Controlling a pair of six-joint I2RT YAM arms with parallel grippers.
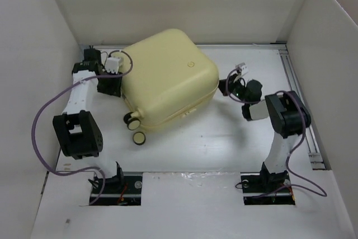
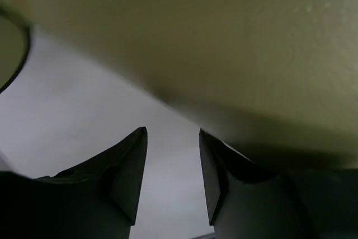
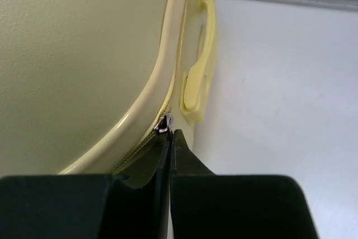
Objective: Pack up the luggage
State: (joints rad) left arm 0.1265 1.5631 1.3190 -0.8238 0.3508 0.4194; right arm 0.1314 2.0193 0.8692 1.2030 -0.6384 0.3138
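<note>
The luggage (image 1: 168, 76) is a pale yellow hard-shell case lying closed on the white table, its small wheels (image 1: 134, 121) toward the front left. My left gripper (image 1: 109, 85) sits low against the case's left side. In the left wrist view the left gripper (image 2: 173, 132) is open with only bare table between its fingers, and the shell (image 2: 224, 37) looms just above. My right gripper (image 1: 226, 86) is at the case's right side. The right wrist view shows this gripper (image 3: 170, 136) shut on the small metal zipper pull (image 3: 164, 123), below the yellow handle (image 3: 198, 65).
White walls (image 1: 33, 54) box in the table on the left, back and right. A metal rail (image 1: 305, 110) runs along the right edge. Purple cables (image 1: 42, 110) loop off both arms. The arm bases (image 1: 114, 186) stand at the near edge.
</note>
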